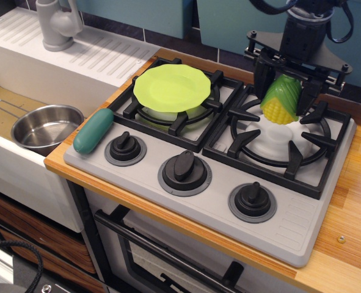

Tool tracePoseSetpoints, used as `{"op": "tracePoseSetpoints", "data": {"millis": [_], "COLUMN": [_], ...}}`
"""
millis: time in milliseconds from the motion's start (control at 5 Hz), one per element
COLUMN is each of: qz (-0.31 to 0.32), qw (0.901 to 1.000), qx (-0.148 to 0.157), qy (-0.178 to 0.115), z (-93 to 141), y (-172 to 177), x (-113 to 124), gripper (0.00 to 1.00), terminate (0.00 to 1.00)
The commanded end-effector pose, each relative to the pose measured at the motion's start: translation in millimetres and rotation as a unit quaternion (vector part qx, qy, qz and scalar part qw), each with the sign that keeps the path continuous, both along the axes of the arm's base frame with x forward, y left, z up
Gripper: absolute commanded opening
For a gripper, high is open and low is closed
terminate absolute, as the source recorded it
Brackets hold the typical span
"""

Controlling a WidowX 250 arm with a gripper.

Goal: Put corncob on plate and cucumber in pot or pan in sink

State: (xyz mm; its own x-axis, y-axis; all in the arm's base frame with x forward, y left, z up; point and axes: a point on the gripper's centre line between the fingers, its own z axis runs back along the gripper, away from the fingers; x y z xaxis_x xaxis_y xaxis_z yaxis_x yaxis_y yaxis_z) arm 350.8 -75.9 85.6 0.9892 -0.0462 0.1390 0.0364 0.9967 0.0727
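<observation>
My gripper (pixel 283 91) is shut on the corncob (pixel 281 101), yellow kernels down and green husk up, and holds it lifted above the right burner (pixel 277 140). The lime-green plate (pixel 171 87) rests on the left burner. The dark teal cucumber (pixel 93 130) lies on the stove's front left corner, next to the sink. The steel pot (pixel 46 127) with its wire handle sits in the sink (pixel 3 104) at the left.
A grey faucet (pixel 57 23) stands on the ribbed white drainboard at the back left. Three black knobs (pixel 184 168) line the stove front. Wooden counter (pixel 351 201) runs to the right of the stove.
</observation>
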Motion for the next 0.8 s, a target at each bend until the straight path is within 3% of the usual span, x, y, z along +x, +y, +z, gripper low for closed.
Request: {"op": "tracePoseSetpoints", "data": {"millis": [0, 200, 600], "qz": [-0.052, -0.076, -0.094], "qw": [0.9965, 0.9948, 0.9933], "qx": [-0.003, 0.006, 0.016], "qy": [-0.065, -0.068, -0.065], "z": [29.4, 29.6, 28.1], "y": [56.5, 83.2, 124.2], "x": [32.4, 45.2, 42.6], "gripper": [0.0, 0.0, 0.0], "terminate": [0.0, 0.0, 0.0]}}
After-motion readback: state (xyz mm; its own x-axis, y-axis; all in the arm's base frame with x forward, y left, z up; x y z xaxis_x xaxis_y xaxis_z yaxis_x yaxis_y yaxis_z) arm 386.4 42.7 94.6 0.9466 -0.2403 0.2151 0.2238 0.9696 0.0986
